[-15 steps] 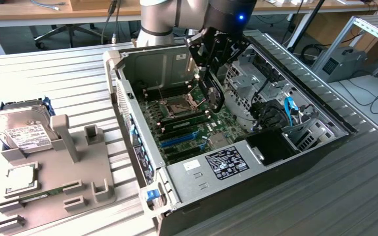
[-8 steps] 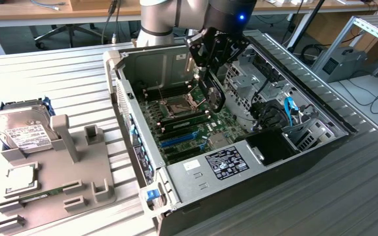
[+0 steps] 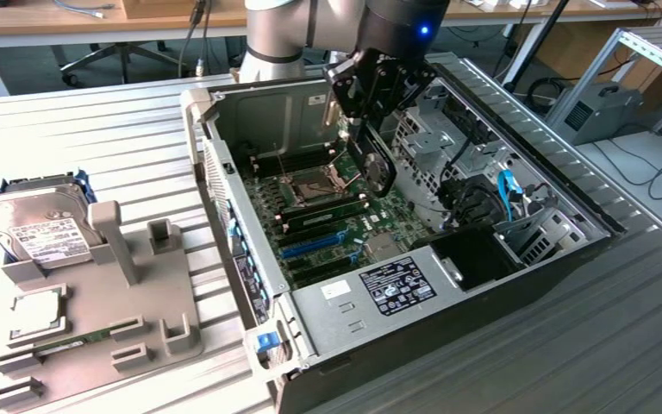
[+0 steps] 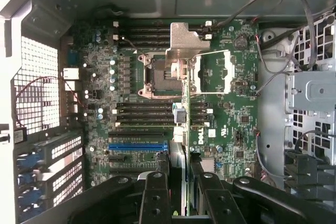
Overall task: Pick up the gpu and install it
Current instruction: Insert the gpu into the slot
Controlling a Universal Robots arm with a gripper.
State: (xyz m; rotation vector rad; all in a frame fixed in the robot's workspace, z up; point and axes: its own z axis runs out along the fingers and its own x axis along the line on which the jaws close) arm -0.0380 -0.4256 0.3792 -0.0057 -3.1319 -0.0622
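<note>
The gpu [image 3: 375, 164] hangs on edge inside the open computer case [image 3: 538, 259], above the green motherboard [image 3: 331, 216]. My gripper [image 3: 368, 116] is shut on its upper edge. In the wrist view the gpu [image 4: 184, 43] appears edge-on as a thin line with its silver bracket at the far end, over the CPU socket [image 4: 157, 74]. The black fingers [image 4: 156, 192] of my gripper [image 4: 179, 179] press on both sides of the card. The blue expansion slot [image 4: 137, 145] lies on the motherboard [image 4: 231, 108] beside the card's line, apart from it.
A grey fixture plate [image 3: 113, 319] at the exterior view's left carries a silver hard drive [image 3: 34, 226], a CPU chip [image 3: 34, 312] and a RAM stick [image 3: 72, 343]. Inside the case are loose cables [image 4: 273, 77], a blue cable [image 3: 503, 185] and a metal drive cage [image 4: 310, 93].
</note>
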